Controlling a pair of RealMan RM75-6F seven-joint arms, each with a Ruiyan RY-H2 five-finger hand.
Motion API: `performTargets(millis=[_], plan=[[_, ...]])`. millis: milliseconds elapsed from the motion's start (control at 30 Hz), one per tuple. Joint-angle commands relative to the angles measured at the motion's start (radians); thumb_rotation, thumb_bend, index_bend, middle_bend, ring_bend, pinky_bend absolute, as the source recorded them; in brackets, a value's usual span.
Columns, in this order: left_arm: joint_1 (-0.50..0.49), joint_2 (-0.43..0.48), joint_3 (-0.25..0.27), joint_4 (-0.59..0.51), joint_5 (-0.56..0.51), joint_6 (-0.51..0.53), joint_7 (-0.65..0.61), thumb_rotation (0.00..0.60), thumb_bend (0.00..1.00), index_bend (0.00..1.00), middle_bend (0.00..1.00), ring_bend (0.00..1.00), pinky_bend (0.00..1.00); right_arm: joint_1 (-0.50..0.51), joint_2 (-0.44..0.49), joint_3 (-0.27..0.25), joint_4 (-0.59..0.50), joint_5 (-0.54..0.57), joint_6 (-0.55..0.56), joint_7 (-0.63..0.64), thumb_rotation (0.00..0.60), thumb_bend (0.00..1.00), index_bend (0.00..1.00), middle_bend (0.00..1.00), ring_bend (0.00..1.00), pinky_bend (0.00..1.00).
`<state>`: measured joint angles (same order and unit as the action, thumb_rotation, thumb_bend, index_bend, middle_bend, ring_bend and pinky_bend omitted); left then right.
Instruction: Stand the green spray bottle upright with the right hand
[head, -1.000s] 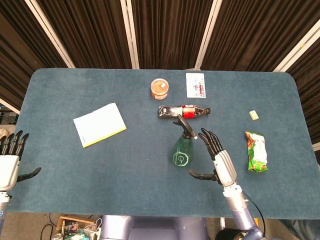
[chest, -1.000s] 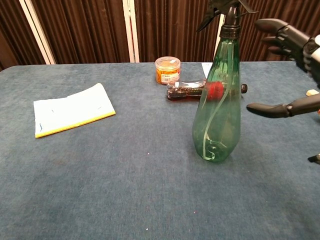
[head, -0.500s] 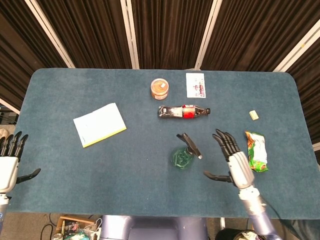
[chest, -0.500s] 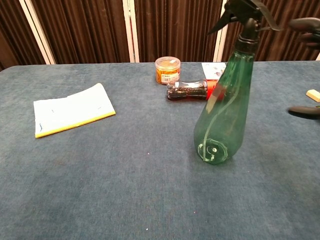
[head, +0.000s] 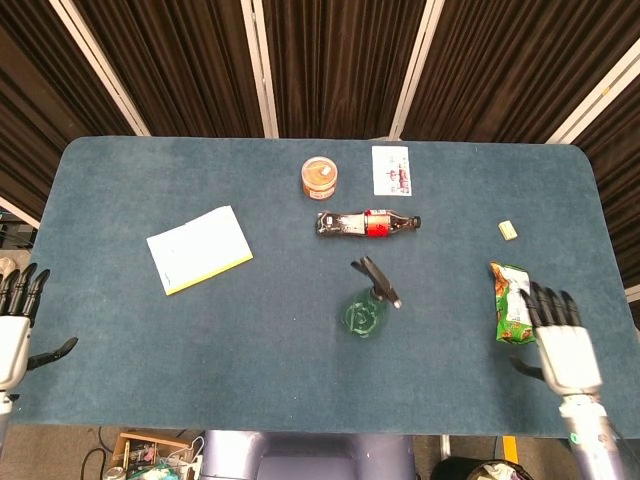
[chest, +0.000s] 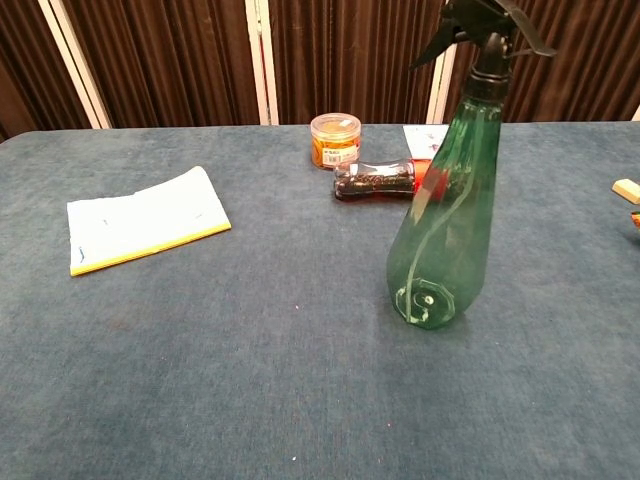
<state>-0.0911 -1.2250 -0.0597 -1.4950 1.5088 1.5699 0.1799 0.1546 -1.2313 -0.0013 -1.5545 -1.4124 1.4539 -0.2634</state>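
The green spray bottle (head: 366, 310) stands upright on the blue table, its black trigger head (chest: 478, 30) on top; the chest view shows its translucent body (chest: 440, 230) leaning slightly. Nothing touches it. My right hand (head: 560, 345) is far to its right near the table's front right corner, fingers spread and holding nothing. My left hand (head: 12, 330) hangs open off the table's front left corner. Neither hand shows in the chest view.
A cola bottle (head: 366, 224) lies on its side behind the spray bottle. Further back are an orange-lidded jar (head: 319, 177) and a card (head: 390, 169). A notepad (head: 199, 250) lies left. A green snack bag (head: 512, 300) and a small eraser (head: 508, 230) lie right.
My right hand drew back from the spray bottle to the right and toward the front edge. The bottle, tilted a second ago, now stands on its base.
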Motion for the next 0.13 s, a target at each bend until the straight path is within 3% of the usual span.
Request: performTargets(millis=[33, 133], plan=[[0.003, -0.002, 0.007, -0.007, 0.014, 0.005, 0.009, 0.6, 0.01, 0.0, 0.0, 0.0, 0.05, -0.049, 0.033, -0.009, 0.014, 0.012, 0.02, 0.082, 0.6, 0.17, 0.0, 0.0, 0.0, 0.0], [0.001, -0.007, 0.012, -0.007, 0.025, 0.003, 0.022, 0.6, 0.01, 0.0, 0.0, 0.0, 0.05, -0.055, 0.046, -0.004, 0.013, 0.011, 0.018, 0.116, 0.6, 0.17, 0.0, 0.0, 0.0, 0.0]])
